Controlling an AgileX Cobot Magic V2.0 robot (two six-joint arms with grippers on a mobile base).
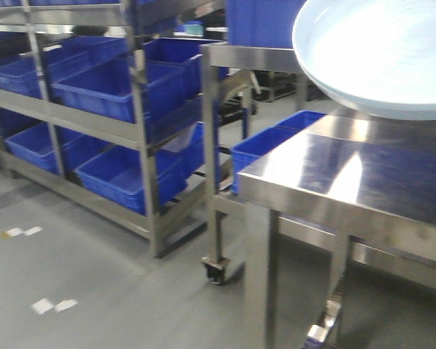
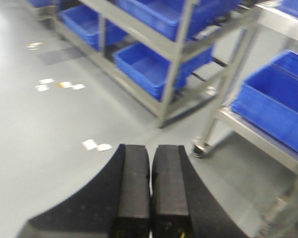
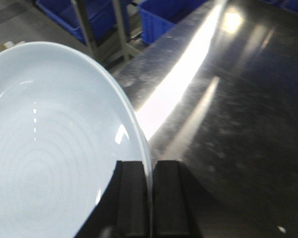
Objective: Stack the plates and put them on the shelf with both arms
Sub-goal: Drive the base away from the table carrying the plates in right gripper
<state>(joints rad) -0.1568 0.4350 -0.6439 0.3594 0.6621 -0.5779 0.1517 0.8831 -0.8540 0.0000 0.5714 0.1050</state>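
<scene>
A large pale bluish-white plate (image 1: 381, 51) hangs in the air at the top right of the front view, above a steel table (image 1: 363, 174). In the right wrist view the same plate (image 3: 49, 148) fills the left half, and my right gripper (image 3: 150, 166) is shut on its rim, one finger on each side. My left gripper (image 2: 150, 151) is shut with nothing in it, out over the grey floor. The shelf (image 1: 142, 134), a steel rack with blue crates (image 1: 109, 87), stands at the left of the front view, and in the left wrist view that shelf (image 2: 176, 54) is ahead. Only one plate shows.
A second steel frame on castors (image 1: 214, 269) holds more blue crates (image 1: 265, 149) between the rack and the table. Bits of white tape (image 1: 52, 305) lie on the grey floor (image 2: 35, 129). The table's near leg (image 1: 260, 283) stands close in front.
</scene>
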